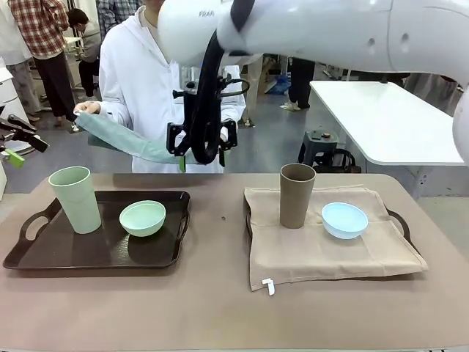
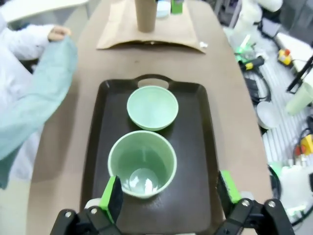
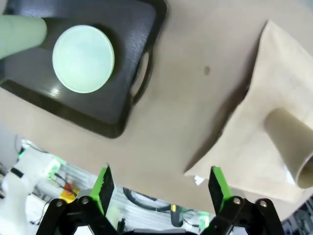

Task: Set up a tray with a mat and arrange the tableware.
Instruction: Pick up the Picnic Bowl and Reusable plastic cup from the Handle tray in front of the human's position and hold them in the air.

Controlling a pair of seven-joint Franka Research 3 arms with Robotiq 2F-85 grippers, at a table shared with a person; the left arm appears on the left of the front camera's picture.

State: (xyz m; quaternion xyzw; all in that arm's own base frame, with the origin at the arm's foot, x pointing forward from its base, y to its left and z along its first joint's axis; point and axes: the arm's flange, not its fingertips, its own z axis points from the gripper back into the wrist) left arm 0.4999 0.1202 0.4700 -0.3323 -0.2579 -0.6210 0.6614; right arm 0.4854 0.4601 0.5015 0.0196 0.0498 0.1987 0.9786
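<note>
1. Standing on the left dark tray (image 1: 58, 249), the pale green cup (image 1: 75, 198) is upright at the tray's left, and the pale green bowl (image 1: 143, 218) sits just to its right, apart from it.
2. No mat lies under these two; the tray's bare surface shows around them.
3. The right tray (image 1: 399, 220) is covered by a beige mat (image 1: 315, 257); only its handles show past the cloth's edges.
4. On the beige mat, the brown cup (image 1: 296, 196) stands upright with the light blue bowl (image 1: 344, 220) just beside it on the right.
5. The right gripper (image 1: 201, 158) hangs high above the table (image 1: 220, 315), near the middle, fingers pointing down.
6. In the right wrist view, the right gripper (image 3: 160, 188) is released, jaws wide, with nothing between its green pads (image 3: 103, 188).
7. A person at the far side holds one end of a teal cloth (image 1: 124, 139) in a hand (image 1: 88, 108); the cloth's other end reaches the right gripper, but contact cannot be told.
8. The left gripper (image 1: 22, 147) shows at the picture's left edge, above and beyond the left tray.
9. In the left wrist view, the left gripper (image 2: 168, 191) is released and empty, looking down into the pale green cup (image 2: 142, 164); the pale green bowl (image 2: 152, 107) lies beyond it on the tray (image 2: 195, 147).
</note>
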